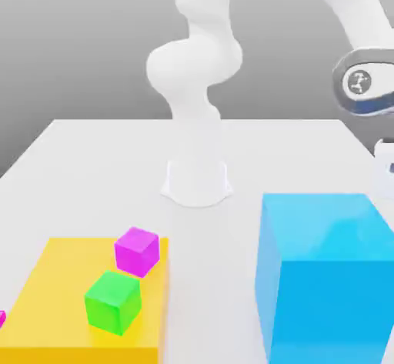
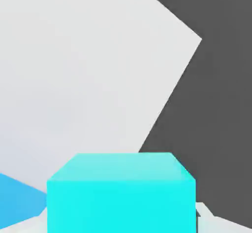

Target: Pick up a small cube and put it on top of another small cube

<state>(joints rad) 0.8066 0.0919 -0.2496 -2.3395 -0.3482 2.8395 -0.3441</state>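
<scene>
A small cyan cube (image 2: 121, 197) sits right in front of the hand camera, high above the table, with my gripper (image 2: 121, 222) shut on it. In the exterior view the hand (image 1: 362, 85) hangs at the right edge, above and behind the big blue cube. A small magenta cube (image 1: 138, 250) and a small green cube (image 1: 114, 301) rest one behind the other on a flat yellow slab (image 1: 54, 293) at the exterior view's front left. Both stand apart from the gripper.
A big blue cube (image 1: 323, 274) stands at the exterior view's front right, and a corner of it (image 2: 17, 200) lies below the hand. The arm's white base (image 1: 197, 182) stands mid-table. The white table (image 2: 74, 79) ends at a dark floor (image 2: 216, 104).
</scene>
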